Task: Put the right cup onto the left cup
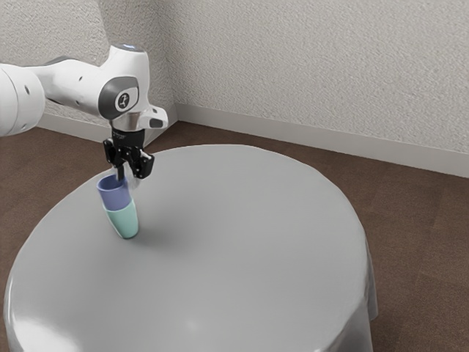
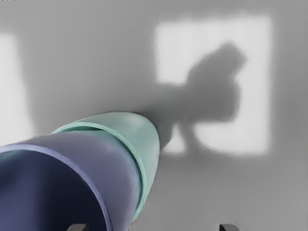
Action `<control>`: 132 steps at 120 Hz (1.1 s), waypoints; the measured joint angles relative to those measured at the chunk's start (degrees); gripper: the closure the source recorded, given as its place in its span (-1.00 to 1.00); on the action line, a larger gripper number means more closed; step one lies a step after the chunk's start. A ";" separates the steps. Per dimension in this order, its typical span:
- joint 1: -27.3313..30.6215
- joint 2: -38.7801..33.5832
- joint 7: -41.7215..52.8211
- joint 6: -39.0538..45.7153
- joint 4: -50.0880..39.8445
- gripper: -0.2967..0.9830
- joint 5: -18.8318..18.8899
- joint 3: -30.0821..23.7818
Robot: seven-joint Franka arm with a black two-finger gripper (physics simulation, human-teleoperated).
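Standing open, two jaws hang at one blue cup (image 1: 116,198) nested in one green cup (image 1: 124,222).

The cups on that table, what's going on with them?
A robot arm is at work stacking two cups. The blue cup sits in the mouth of the green cup, which stands on the table. The tool is right by the blue cup's rim, open, its fingertips well apart, so it isn't gripping either cup. The stack looks made, though the arm hasn't moved clear.
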 joint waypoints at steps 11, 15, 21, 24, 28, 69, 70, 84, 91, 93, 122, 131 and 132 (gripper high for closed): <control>-0.02 -0.66 -0.05 -0.40 0.12 -0.12 -0.03 -0.52; -0.01 -1.04 -0.08 -0.66 0.16 -0.16 -0.05 -0.74; 0.03 -1.64 -0.14 -1.19 0.20 -0.21 -0.07 -1.11; 0.03 -1.85 -0.18 -1.49 0.25 -0.24 -0.08 -1.39; -0.01 -2.26 -0.24 -1.91 0.30 -0.26 -0.09 -1.67; -2.77 -8.56 -0.73 -5.27 0.38 -0.47 -2.08 -2.57; -2.95 -8.73 -0.73 -5.35 0.38 -0.47 -2.16 -2.56; -5.89 -11.69 -0.72 -6.73 0.30 -0.50 -3.68 -2.40; -7.20 -13.05 -0.71 -7.62 0.29 -0.51 -4.39 -2.41; -7.60 -13.39 -0.71 -7.83 0.29 -0.51 -4.55 -2.39; -14.32 -17.17 -0.70 -10.88 0.36 -0.53 -5.70 -0.48; -16.59 -17.64 -0.70 -11.64 0.37 -0.53 -5.80 0.46; -16.80 -17.70 -0.70 -11.71 0.37 -0.53 -5.80 0.51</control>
